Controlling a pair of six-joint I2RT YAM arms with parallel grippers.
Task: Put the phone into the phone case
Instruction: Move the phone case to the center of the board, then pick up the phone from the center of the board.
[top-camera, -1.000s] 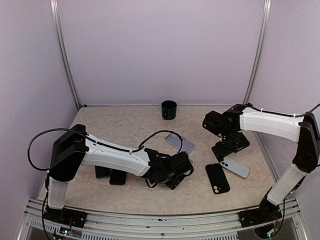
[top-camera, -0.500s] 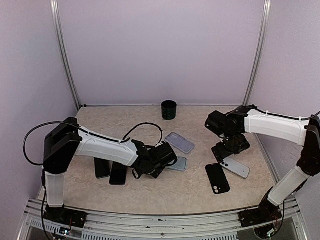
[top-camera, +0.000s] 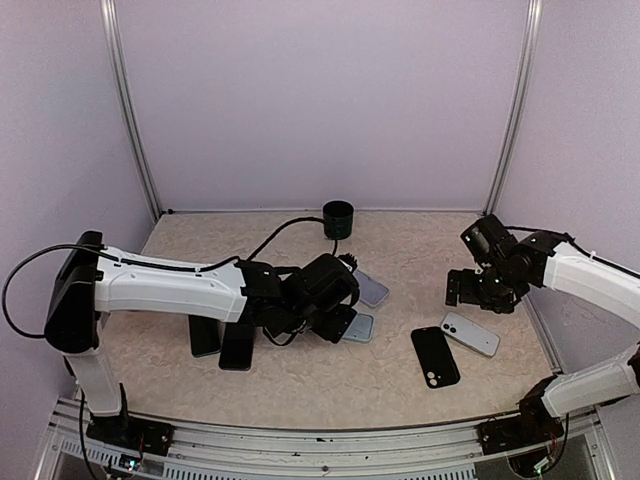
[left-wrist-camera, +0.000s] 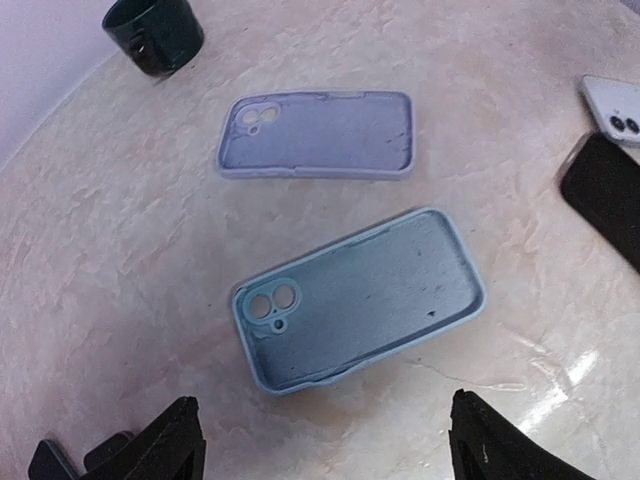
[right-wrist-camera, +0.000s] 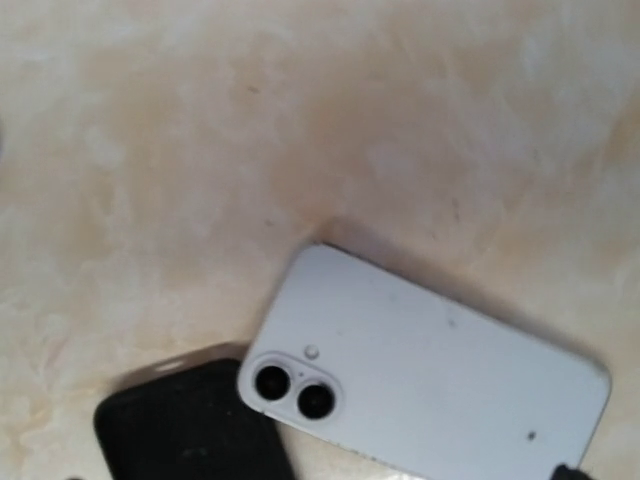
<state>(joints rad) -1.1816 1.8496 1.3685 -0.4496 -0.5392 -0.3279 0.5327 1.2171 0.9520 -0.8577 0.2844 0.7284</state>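
Nearest me on the bench (top-camera: 330, 388), a black handset or case (top-camera: 435, 357), I can't tell which, lies just beside the white phone (right-wrist-camera: 420, 385), which rests camera side up. My right claw (top-camera: 480, 292) hangs above that phone, jaws spread wide and empty. My left claw (left-wrist-camera: 325, 440) is spread too and holds nothing. Just beyond its fingers (left-wrist-camera: 170, 445) sits the light-blue phone case (left-wrist-camera: 358, 300), hollow side up. Farther back lies a lavender case (left-wrist-camera: 315, 135), apart from it, then a dark cup (left-wrist-camera: 153, 33).
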